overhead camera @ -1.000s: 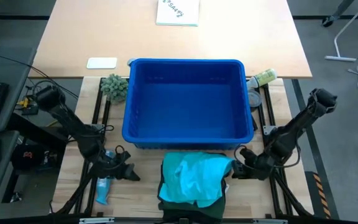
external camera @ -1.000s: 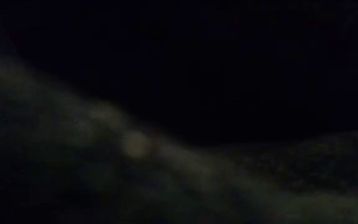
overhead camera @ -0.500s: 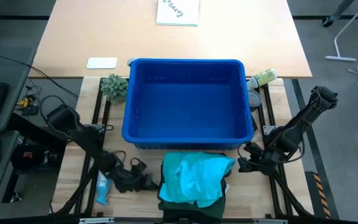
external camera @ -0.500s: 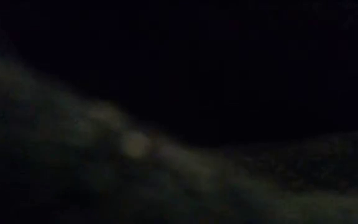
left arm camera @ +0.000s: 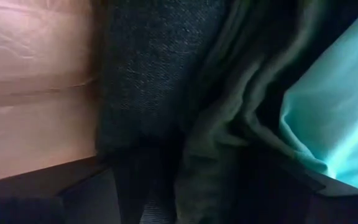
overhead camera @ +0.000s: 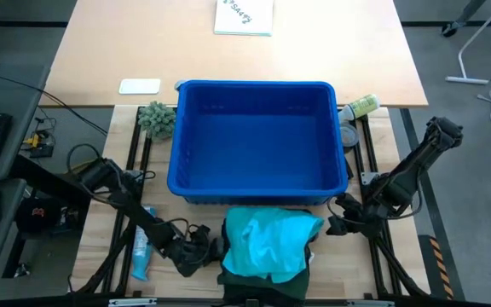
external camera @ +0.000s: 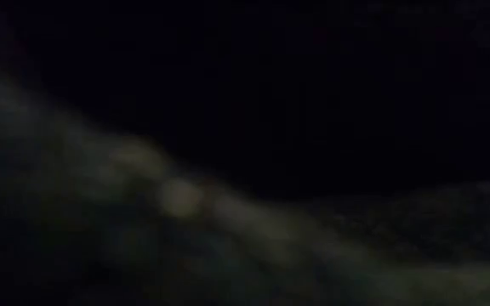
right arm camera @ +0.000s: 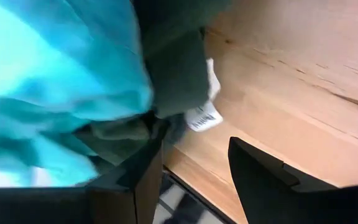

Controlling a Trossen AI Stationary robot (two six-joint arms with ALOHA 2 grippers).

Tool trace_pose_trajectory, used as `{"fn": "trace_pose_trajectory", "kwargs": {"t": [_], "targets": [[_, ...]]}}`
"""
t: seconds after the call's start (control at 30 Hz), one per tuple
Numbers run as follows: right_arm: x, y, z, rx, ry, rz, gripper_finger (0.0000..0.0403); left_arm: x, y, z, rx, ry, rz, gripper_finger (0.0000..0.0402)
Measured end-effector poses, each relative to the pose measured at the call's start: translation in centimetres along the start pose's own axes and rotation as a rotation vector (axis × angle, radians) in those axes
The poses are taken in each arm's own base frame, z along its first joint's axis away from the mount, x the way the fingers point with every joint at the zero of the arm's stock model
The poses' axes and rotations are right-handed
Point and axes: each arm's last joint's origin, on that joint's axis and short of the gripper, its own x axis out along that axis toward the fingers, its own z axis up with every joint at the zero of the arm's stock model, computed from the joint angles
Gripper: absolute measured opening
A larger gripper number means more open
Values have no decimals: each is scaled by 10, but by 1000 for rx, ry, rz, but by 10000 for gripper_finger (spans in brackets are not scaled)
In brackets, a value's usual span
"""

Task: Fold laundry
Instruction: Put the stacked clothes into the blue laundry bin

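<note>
The left gripper [overhead camera: 212, 249] has swung in to the laundry [overhead camera: 267, 247], jaws wide, empty; right gripper [overhead camera: 331, 226] jaws apart, empty. Soft, limp cloth: pinch an edge.

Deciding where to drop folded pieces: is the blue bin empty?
Empty. The high view shows the blue bin's bare floor; the laundry lies bunched on the table before it.

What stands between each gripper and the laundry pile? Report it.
Nothing visible. The left gripper sits open at the left edge of the dark green garment, with the turquoise shirt on top of the pile. The right gripper is open beside the pile's right edge, near the white tag.
</note>
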Motion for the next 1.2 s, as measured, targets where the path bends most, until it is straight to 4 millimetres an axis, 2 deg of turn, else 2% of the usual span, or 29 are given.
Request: {"fn": "trace_pose_trajectory", "kwargs": {"t": [0.13, 0.2, 0.27, 0.5, 0.57, 0.67, 0.8, 0.87, 0.93, 1.07, 1.2], "targets": [[-12, 4, -6, 81, -58, 35, 165, 3, 0, 5, 8, -5, 40, 221], [-14, 2, -17, 150, -109, 40, 165, 3, 0, 6, 11, -10, 42, 221], [-10, 1, -28, 131, -118, 29, 165, 3, 0, 6, 14, -9, 42, 221], [19, 32, -72, 131, -24, -2, 165, 3, 0, 5, 14, 13, 54, 221], [26, 39, -79, 131, -26, -13, 165, 4, -1, 6, 8, 15, 51, 221], [46, 45, -83, 161, -35, 3, 165, 5, -2, 7, 3, 24, 58, 221], [76, 51, -79, 258, -44, 160, 165, 5, -3, 5, -5, 48, 58, 221], [85, 50, -80, 268, -57, 187, 165, 4, -3, 5, -7, 60, 62, 221], [82, 47, -87, 249, -34, 185, 165, 4, -3, 4, -10, 75, 66, 221], [65, 35, -102, 191, 18, 159, 165, 4, -3, 4, -12, 83, 69, 221], [64, 28, -102, 157, 0, 110, 165, 7, -5, 6, -19, 85, 74, 221]]}}
